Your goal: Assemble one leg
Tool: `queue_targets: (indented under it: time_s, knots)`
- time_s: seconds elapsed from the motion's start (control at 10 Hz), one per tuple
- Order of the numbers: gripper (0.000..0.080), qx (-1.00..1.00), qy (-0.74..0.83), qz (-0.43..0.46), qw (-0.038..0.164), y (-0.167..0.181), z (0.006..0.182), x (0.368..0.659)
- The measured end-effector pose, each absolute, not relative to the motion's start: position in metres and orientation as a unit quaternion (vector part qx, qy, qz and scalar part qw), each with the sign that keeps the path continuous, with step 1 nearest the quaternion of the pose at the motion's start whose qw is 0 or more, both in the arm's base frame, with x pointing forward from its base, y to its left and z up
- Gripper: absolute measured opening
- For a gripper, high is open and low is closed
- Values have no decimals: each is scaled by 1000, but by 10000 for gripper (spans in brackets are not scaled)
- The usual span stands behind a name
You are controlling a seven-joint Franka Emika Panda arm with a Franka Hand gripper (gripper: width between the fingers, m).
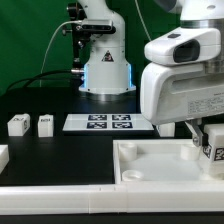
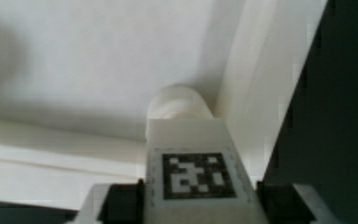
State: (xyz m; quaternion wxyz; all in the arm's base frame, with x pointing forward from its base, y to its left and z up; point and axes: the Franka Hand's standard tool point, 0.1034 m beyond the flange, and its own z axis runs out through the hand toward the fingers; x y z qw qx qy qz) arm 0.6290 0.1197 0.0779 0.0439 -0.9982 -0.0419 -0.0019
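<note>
1. Gripping the leg (image 2: 188,140), the gripper (image 2: 194,205) had its fingers (image 2: 117,205) closed onto the leg's two opposite sides, with the jaws narrow.
2. Leg's long axis ran along the gripper's approach line, straight out from between the fingers. The rounded end pointed away from the wrist.
3. In the exterior view the leg hung roughly upright under the gripper, at that view's right edge.
4. The rounded end pointed at an inner corner of the white tray-like piece (image 1: 150,146), where two walls met the floor. Contact with the floor could not be told from either view.
5. Label on the leg: a black-and-white square marker tag, facing the wrist camera and sitting just ahead of the fingers. The pattern was blurred and not readable.
6. The tray-like piece lay on the black table (image 1: 60,150), in the foreground.
7. The marker board (image 1: 110,122) lay flat behind the tray-like piece with several tags, too small to read.
8. Two loose legs (image 1: 17,124) (image 1: 44,124) stood near each other at the exterior view's left. Each showed a dark marker on its top face.
9. Arm base (image 1: 105,60) sat behind the marker board.
</note>
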Motion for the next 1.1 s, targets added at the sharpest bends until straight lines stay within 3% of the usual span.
queue_targets:
  time_s: [1.1]
  knots:
    - [296,-783,618,38,53,133,76,625]
